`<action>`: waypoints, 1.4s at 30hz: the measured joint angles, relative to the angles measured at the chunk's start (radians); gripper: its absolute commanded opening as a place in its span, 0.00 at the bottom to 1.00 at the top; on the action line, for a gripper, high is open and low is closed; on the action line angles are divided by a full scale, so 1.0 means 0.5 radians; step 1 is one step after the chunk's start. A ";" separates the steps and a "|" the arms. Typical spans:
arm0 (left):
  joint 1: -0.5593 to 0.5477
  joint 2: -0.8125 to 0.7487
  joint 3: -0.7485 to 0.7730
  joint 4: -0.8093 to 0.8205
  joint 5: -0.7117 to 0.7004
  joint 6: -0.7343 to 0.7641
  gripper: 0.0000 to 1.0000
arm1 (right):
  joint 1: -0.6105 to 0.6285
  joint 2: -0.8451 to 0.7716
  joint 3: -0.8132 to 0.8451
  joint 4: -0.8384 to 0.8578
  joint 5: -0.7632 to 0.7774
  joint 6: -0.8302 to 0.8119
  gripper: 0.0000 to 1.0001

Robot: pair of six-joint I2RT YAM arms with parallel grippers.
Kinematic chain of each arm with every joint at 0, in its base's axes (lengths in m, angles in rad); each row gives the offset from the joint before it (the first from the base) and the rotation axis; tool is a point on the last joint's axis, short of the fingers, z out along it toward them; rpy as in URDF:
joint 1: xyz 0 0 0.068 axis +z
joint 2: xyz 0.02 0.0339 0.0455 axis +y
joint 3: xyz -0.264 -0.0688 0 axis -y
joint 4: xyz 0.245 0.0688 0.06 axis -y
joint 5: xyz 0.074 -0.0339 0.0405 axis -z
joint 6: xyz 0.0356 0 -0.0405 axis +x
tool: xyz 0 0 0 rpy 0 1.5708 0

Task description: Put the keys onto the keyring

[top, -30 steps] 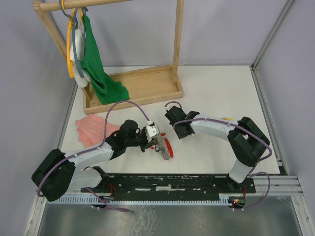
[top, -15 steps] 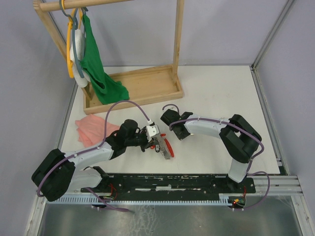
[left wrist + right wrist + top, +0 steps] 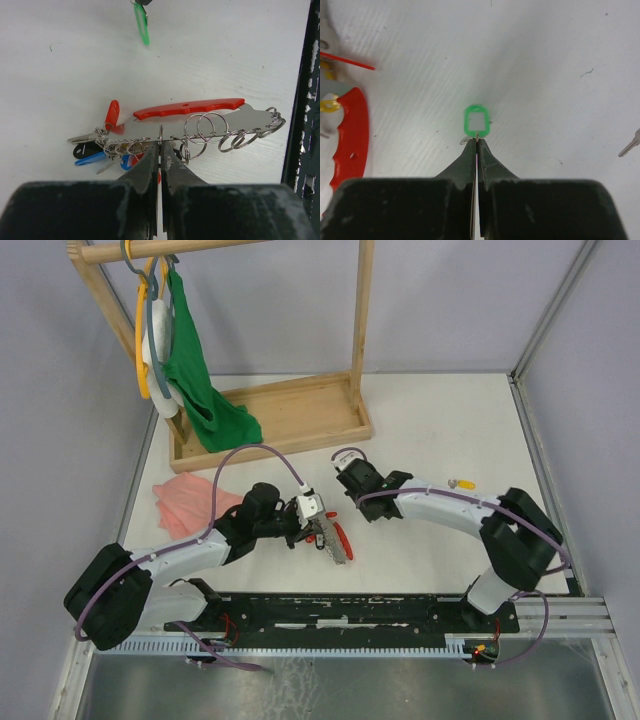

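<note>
The task is at an early stage: neither key is on the keyring (image 3: 190,107) yet. The left gripper (image 3: 161,145) has its jaws fully closed on a thin metal part of the keyring, which sits low over the table (image 3: 440,420) with its red handle, its row of empty rings and the red and blue keys fanned out beside them. The right gripper (image 3: 476,142) is pinched shut on the edge of the green key's tag. Whether the key rests on the table or is just off it, I cannot tell. In the left wrist view the green key hangs near the keyring but apart from it, on the far side. The yellow key (image 3: 462,483) lies alone on the table by the right arm, well apart from the keyring. Left to do, by my judgement: bring the green key across and thread it onto a ring, then fetch and thread the yellow one.
</note>
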 measured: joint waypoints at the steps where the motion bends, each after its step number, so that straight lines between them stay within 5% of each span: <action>1: 0.000 -0.013 -0.003 0.008 0.000 0.002 0.03 | -0.001 -0.105 -0.066 0.066 -0.021 -0.024 0.01; 10: 0.004 -0.171 -0.143 0.192 -0.011 0.050 0.03 | -0.009 -0.773 -0.543 0.671 -0.361 -0.410 0.01; 23: 0.004 -0.177 -0.276 0.509 -0.056 0.141 0.03 | -0.010 -1.054 -0.616 0.929 -0.811 -0.623 0.01; 42: 0.004 -0.230 -0.320 0.514 0.090 0.357 0.03 | -0.058 -1.199 -0.842 1.083 -1.453 -1.028 0.01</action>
